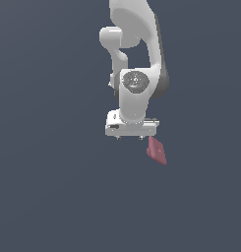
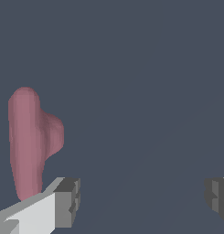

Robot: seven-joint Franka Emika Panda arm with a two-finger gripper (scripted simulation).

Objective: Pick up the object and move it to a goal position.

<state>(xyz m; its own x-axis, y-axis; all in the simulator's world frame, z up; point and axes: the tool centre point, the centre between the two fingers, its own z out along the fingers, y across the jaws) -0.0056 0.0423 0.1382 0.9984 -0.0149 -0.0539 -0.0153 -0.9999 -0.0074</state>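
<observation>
Pinkish-red object point(image 1: 156, 150) lies on plain dark grey ground; the gripper point(image 2: 141, 201) hangs spread wide just beside it, holding nothing.

We find no text, label, brand, number or sign that we can read in either view; the round grey disc point(image 1: 135, 80) on the arm's wrist shows only a faint pattern, too blurred to read.

Even, dim, flat simulator light, sharp focus throughout, no glare, no cast shadows, no edge distortion
</observation>
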